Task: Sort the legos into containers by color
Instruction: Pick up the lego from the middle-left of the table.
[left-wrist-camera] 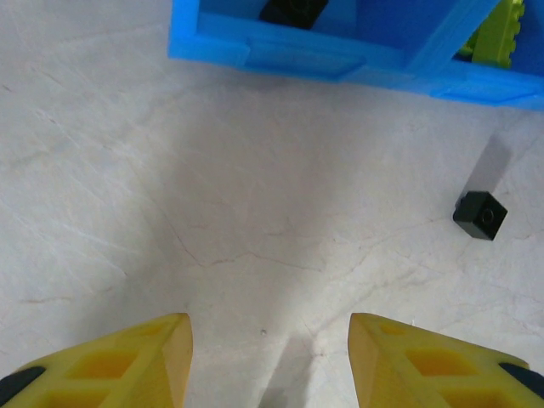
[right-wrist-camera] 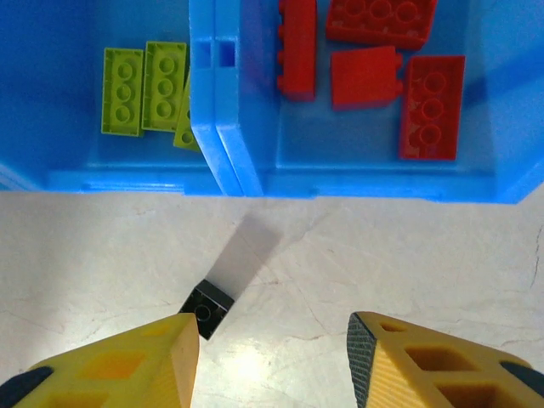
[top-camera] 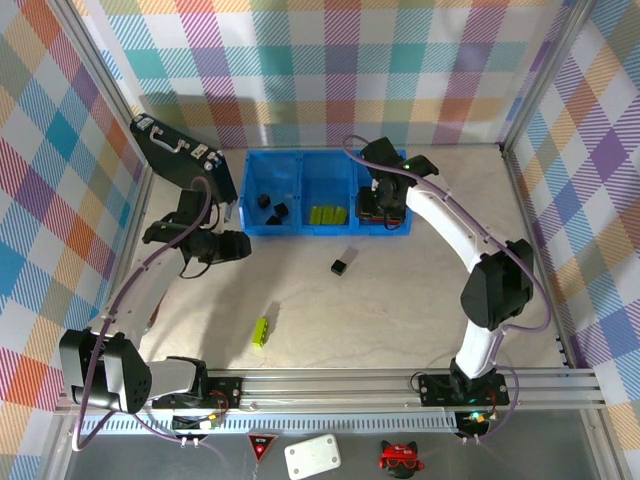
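Right pincer stands parted and empty; on the worktop a black lego lies just ahead of it, short of the bins. Left pincer is parted too, empty.

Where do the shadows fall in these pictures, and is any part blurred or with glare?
Left wrist view: the black brick throws a long shadow up and to the right, and the yellow fingers are out of focus. Right wrist view: the black brick casts a similar shadow, with pale glare on the table beside it. Top view: evenly lit, sharp.
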Controlling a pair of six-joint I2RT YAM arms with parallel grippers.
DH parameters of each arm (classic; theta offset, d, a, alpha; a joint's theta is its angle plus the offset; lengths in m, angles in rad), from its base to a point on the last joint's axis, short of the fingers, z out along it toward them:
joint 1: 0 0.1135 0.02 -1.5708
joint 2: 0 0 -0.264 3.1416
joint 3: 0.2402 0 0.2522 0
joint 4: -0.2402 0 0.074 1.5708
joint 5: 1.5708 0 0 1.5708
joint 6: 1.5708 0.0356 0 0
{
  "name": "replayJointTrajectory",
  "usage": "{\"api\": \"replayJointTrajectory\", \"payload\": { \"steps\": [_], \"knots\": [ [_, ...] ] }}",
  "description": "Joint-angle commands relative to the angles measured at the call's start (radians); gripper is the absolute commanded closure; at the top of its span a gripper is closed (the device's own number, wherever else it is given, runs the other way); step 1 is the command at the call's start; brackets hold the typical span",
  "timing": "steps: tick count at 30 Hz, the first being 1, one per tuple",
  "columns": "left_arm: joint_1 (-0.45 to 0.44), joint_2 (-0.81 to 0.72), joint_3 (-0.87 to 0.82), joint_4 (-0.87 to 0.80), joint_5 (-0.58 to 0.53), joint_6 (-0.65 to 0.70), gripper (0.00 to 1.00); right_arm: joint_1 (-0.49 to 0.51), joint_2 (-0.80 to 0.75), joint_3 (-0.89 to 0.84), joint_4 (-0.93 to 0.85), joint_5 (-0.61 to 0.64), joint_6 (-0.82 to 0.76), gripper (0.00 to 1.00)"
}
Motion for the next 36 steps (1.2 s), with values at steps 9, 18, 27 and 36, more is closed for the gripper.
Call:
{"api": "replayJointTrajectory", "payload": {
  "steps": [9, 18, 27, 36],
  "knots": [
    [-0.16, -0.118, -0.112, -0.103, -0.095, -0.203, 0.46, 0.009, -0.086, -0.087, 0.03, -0.071, 0.023, 0.5],
    [-0.315, -0.197, -0.184, -0.163, -0.218, -0.327, 0.45, 0.01, -0.129, -0.155, 0.04, -0.062, 0.023, 0.51],
    [-0.486, -0.196, -0.228, -0.215, -0.281, -0.485, 0.44, 0.011, -0.138, -0.189, 0.06, -0.082, 0.04, 0.5],
    [-0.609, -0.178, -0.352, -0.13, -0.307, -0.564, 0.47, 0.011, -0.137, -0.178, 0.052, -0.089, 0.033, 0.51]
  ]
}}
